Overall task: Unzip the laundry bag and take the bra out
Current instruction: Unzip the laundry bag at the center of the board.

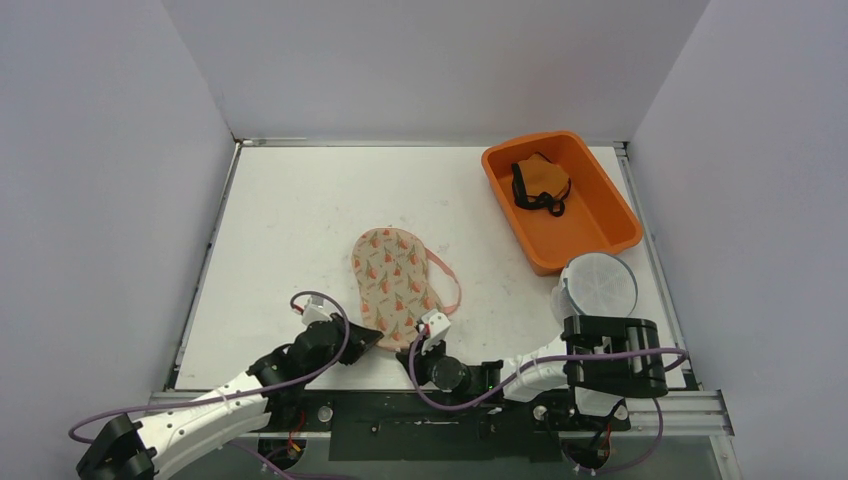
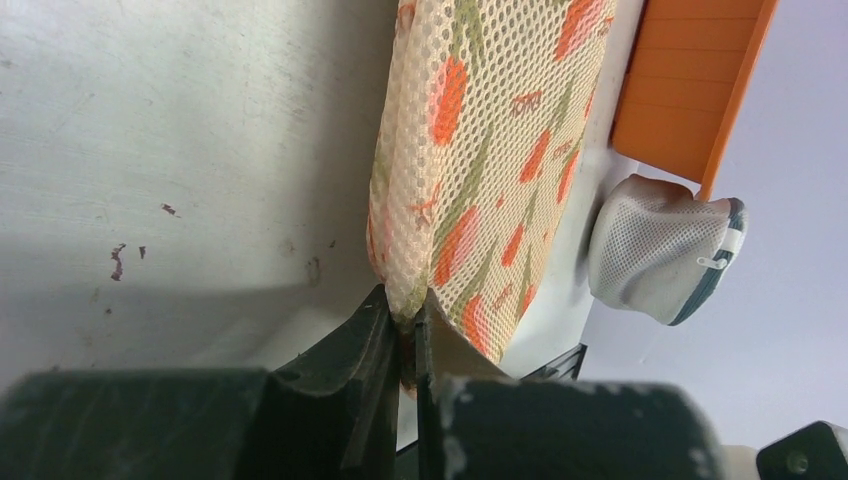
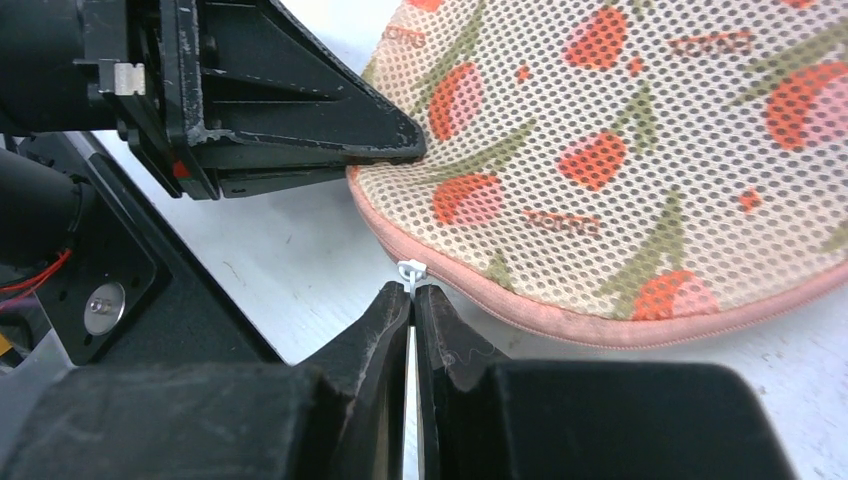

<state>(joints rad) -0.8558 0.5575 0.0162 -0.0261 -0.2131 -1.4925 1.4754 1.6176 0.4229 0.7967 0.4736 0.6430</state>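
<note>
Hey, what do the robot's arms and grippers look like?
The left arm and right arm have white links, black joints and purple cables. The left gripper and right gripper are black, with flat fingers tapering to wedge tips.

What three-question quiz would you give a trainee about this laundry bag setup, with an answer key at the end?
1. True or false: the left gripper is pinching the near edge of the peach floral mesh laundry bag.
2. Multiple choice: the right gripper is closed on A) the small white zipper pull, B) a sock, C) nothing.
3. Fill in: the orange-and-black garment lies inside the ___.

Key: 1 true; 2 A; 3 orange plastic bin.
</note>
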